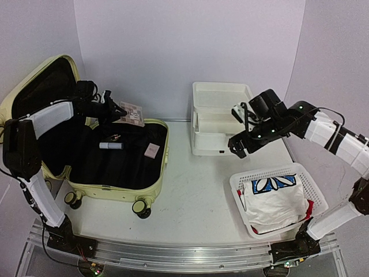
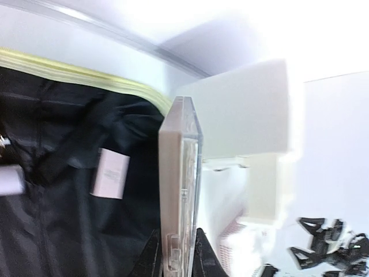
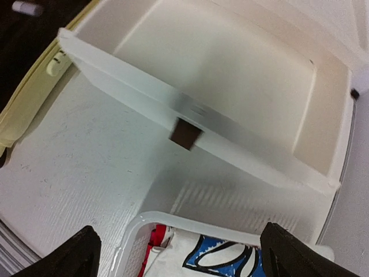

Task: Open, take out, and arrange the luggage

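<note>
The luggage (image 1: pixel 151 186) lies open at the left, pale yellow-green with black lining (image 2: pixel 57 231). My left gripper (image 1: pixel 119 111) hovers over its back rim, shut on a flat pinkish case (image 1: pixel 133 114). The left wrist view shows that case (image 2: pixel 180 184) edge-on between the fingers (image 2: pixel 149 258). A small pink box (image 1: pixel 151 150) (image 2: pixel 109 173) and a white tube (image 1: pixel 110 146) rest on the lining. My right gripper (image 1: pixel 238 130) (image 3: pixel 180 257) stands wide open and holds nothing, in front of the white drawer box and above the basket's far rim.
A white drawer box (image 1: pixel 222 118) stands at the back centre, its open drawer (image 3: pixel 230 75) bare inside. A white mesh basket (image 1: pixel 241 186) (image 3: pixel 173 218) at front right holds a white cloth with a blue print (image 1: pixel 275 199) (image 3: pixel 230 262). The suitcase lid (image 1: pixel 23 86) leans back at far left.
</note>
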Robot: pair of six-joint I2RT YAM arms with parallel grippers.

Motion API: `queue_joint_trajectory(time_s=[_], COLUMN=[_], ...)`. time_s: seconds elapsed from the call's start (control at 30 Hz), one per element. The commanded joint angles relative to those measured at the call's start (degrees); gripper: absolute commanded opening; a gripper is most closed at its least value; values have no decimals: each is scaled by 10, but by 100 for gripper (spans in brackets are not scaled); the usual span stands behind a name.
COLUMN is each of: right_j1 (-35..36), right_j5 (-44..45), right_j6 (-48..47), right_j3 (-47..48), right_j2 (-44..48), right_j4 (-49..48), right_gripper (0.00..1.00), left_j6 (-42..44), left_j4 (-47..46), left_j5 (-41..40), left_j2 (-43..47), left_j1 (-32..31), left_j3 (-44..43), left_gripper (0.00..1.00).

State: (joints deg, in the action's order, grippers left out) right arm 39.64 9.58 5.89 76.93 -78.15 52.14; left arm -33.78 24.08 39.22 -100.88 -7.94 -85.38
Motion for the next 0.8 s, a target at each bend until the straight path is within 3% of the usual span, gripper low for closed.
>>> queue_joint_trajectory(time_s=[0.0,0.3,0.43,0.53,0.77], right_j1=[66,177,207,225,231], right_j5=[-17,-123,-113,-103,-89], right_j6=[-163,-464,-514,-545,-576], right_j3=[74,135,222,236,255], right_j2=[-39,-161,-262,-306,-360], right_j4=[-78,-306,-351,-420,-475], right_gripper=[98,98,92,90,77], left_j6=[-88,-254,-315,-345,-366], left_j4=[3,-56,-83,-101,-103], left_j5=[43,56,45,39,33], left_j2=[95,241,284,302,332], left_j1=[-4,-44,-72,-89,-100], left_j3=[42,175,220,237,256], left_gripper=[3,3,3,3,3])
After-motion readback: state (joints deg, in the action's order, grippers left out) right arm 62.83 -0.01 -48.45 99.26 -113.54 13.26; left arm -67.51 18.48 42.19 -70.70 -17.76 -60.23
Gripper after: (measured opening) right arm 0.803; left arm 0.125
